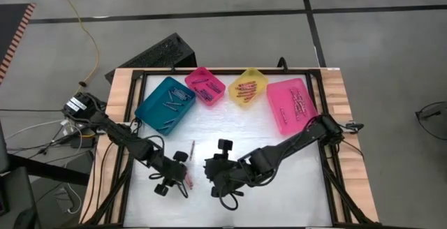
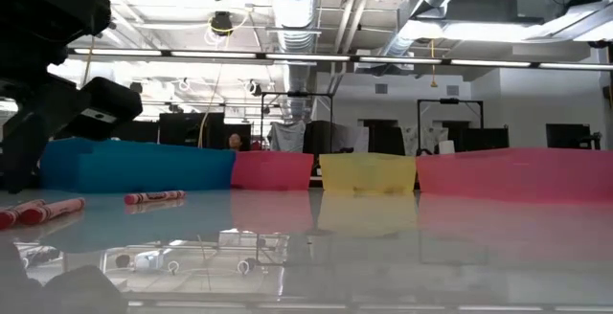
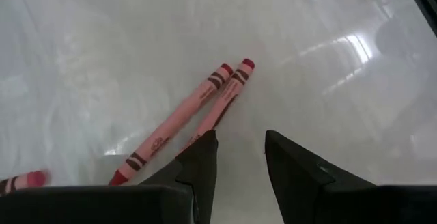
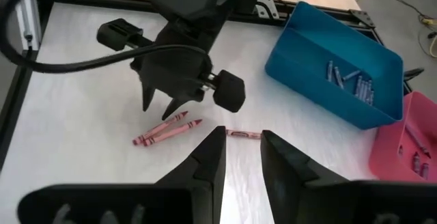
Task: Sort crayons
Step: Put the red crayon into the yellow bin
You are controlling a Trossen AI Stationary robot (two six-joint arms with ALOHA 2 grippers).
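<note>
I see the white worktop (image 1: 279, 187) with a teal bin (image 1: 166, 104), a large pink bin (image 1: 292, 104), a small pink bin (image 1: 206, 86) and a yellow bin (image 1: 248, 86) along its far edge. My left gripper (image 4: 166, 108), fingers apart, hangs over two red crayons (image 4: 166, 130) lying side by side, long axes parallel. My right gripper (image 4: 242, 157), narrowly open and empty, faces a third red crayon (image 4: 243, 134) lying crosswise.

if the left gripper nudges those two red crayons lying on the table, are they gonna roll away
Probably. The two red crayons look like round sticks lying flat on the glossy white table, so a sideways nudge likely rolls them. They seem stiff and light; the left gripper stands open just beside them.
</note>
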